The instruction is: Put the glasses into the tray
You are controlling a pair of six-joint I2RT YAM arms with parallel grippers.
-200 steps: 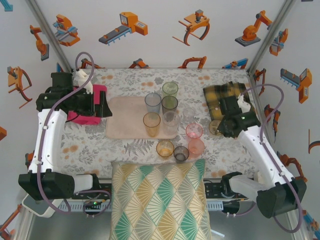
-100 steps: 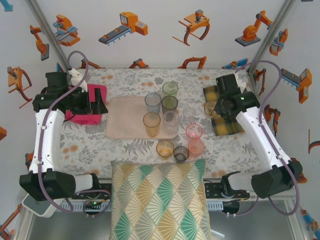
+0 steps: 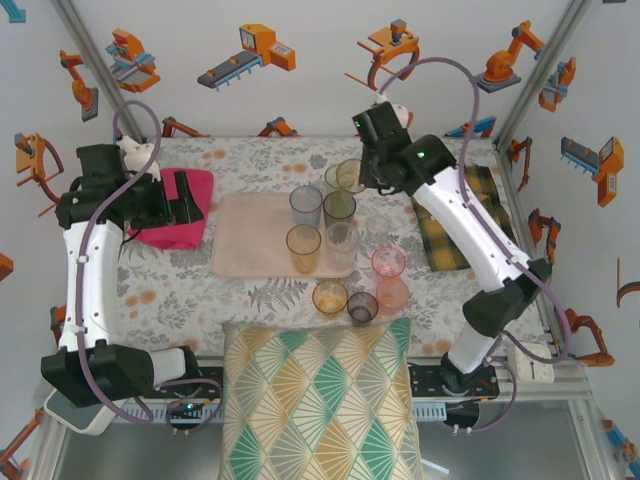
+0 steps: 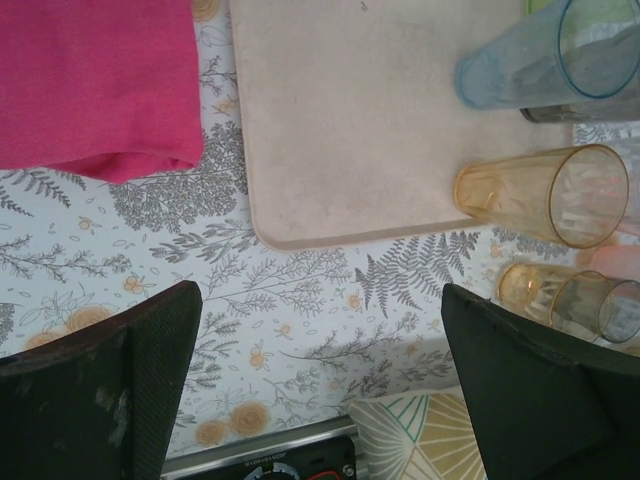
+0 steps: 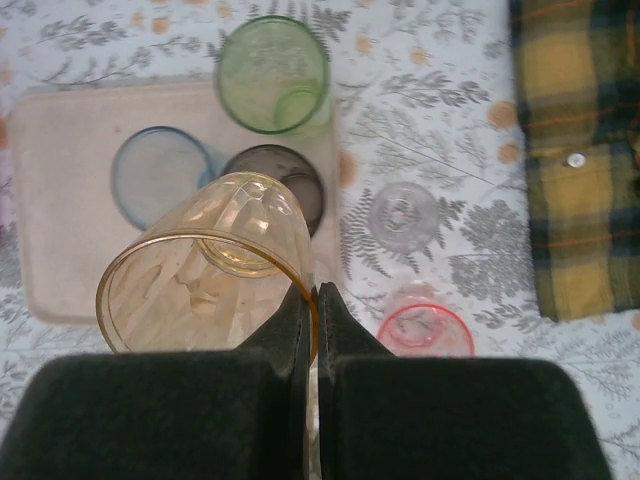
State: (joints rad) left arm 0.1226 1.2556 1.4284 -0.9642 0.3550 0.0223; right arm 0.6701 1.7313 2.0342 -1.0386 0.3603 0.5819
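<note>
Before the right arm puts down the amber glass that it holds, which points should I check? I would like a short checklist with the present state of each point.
1. Right gripper shut firmly on the rim of the amber glass: ok.
2. Bare space on the tray: ok, its left part is free.
3. Path straight down from the held glass: not ok. The blue glass and the grey glass stand close under it.
4. Left gripper open and off the tray: ok.
5. Held glass hanging upright: cannot tell.
</note>
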